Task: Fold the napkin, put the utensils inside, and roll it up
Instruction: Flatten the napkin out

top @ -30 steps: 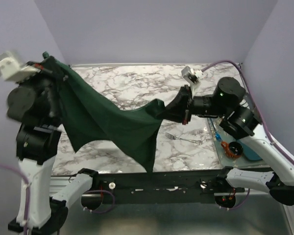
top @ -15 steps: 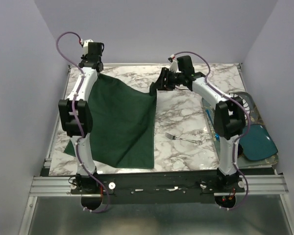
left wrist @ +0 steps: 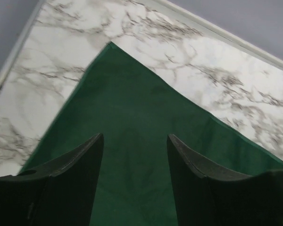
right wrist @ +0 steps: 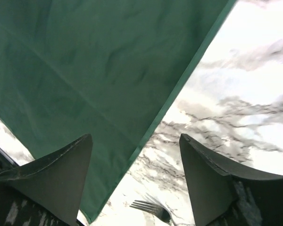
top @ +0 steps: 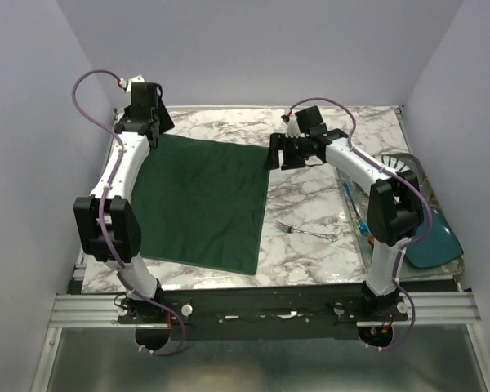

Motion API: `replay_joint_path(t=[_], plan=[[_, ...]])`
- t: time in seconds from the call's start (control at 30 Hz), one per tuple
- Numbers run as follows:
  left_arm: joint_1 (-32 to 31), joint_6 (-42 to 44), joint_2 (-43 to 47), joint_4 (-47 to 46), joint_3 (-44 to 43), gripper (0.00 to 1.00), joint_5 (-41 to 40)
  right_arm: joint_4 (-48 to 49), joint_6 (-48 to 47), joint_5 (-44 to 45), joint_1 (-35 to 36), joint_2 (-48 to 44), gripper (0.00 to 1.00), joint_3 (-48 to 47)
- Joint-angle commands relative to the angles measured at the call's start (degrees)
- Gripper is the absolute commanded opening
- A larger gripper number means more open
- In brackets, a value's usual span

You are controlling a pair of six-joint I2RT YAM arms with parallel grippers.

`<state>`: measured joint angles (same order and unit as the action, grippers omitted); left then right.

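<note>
The left fingers (left wrist: 70, 165) stand apart over the napkin (top: 200, 200), spread flat and unfolded on the surface (top: 310, 184), the right fingers (right wrist: 212, 174) apart at its far right corner, the fork (top: 310, 233) beside it: folding, filling, rolling all remain.

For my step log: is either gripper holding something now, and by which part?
Nothing is held. The left gripper and the right gripper are both open, and the napkin lies flat on the table.

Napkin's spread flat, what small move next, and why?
Probably lower the left gripper and pinch the napkin corner ahead of it to start the fold: the napkin lies flat and unfolded, and the right gripper is open and empty too.
</note>
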<state>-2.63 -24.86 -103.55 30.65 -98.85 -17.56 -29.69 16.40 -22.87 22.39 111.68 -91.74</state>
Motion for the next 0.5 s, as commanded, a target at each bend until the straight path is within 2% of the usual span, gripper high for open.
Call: replay_joint_path(t=[0.0, 0.03, 0.07, 0.13, 0.23, 0.37, 0.47], plan=[[-1.23, -8.79, 5.36, -4.19, 17.61, 0.63, 15.96, -0.37, 0.03, 1.08, 3.88, -0.76, 0.77, 4.38], [-1.49, -9.76, 7.55, -7.51, 20.42, 0.62, 17.11, 1.29, 0.47, 1.25, 4.32, -0.67, 0.74, 5.08], [-1.5, -10.9, 8.35, -9.19, 25.23, 0.6, 18.95, 2.0, 1.25, 0.47, 4.76, 0.2, 0.65, 5.61], [-2.02, -11.96, 10.11, -11.13, 28.43, 0.56, 21.24, 2.88, 1.44, -0.5, 5.99, 1.78, 0.59, 5.61], [-4.38, -12.23, 14.23, -14.12, 34.5, 0.56, 20.39, 3.5, 0.91, 1.25, 7.58, 4.6, 0.58, 5.17], [-5.98, -12.84, 18.64, -15.97, 41.08, 0.57, 21.07, 6.05, 1.08, 3.79, 7.84, 5.39, 0.5, 7.01], [-7.2, -12.76, 20.14, -16.68, 43.73, 0.57, 22.3, 6.93, 0.82, 2.58, 7.75, 6.97, 0.45, 6.67]])
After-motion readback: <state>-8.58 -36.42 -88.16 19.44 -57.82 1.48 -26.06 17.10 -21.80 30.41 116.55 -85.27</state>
